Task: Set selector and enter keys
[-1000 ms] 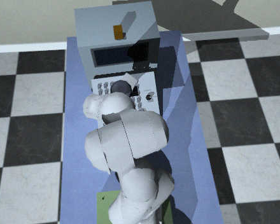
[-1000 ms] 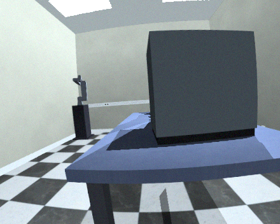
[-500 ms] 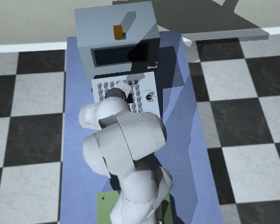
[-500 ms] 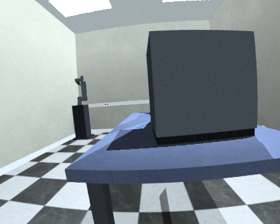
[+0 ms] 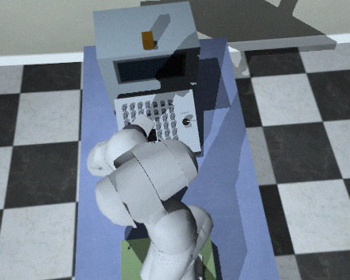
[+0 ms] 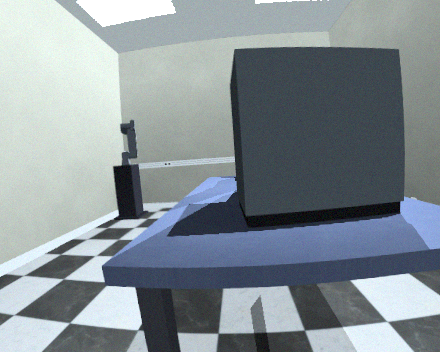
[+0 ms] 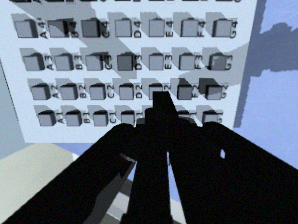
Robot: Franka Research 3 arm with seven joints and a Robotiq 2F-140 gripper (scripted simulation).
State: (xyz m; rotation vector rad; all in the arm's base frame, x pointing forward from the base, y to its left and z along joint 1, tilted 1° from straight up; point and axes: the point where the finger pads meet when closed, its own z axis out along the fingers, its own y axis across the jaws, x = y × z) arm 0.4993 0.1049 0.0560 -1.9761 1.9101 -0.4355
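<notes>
The key panel (image 5: 189, 139) (image 7: 35, 136) carries rows of small grey keys. In the wrist view, keys C3 (image 7: 94, 62), D3 (image 7: 125, 62), E3 (image 7: 156, 61), C4 (image 7: 91, 28), D4 (image 7: 123, 27) and E4 (image 7: 156, 27) show; row 5 is cut off at the top edge. No key looks lit; some are in shadow. The selector (image 5: 186, 121) is a dark knob on the panel's right part; its light mark seems to point right, but its labels are too small to read surely. My gripper (image 7: 160, 104) is shut and empty, its tips over the E2 key; whether they touch is unclear.
The grey machine housing (image 5: 106, 71) (image 6: 318, 130) with a dark screen (image 5: 140, 71) stands behind the panel, an orange block (image 5: 147, 40) on top. My arm covers the panel's lower left in the top view. The blue table (image 5: 227, 171) (image 6: 286, 250) extends around them.
</notes>
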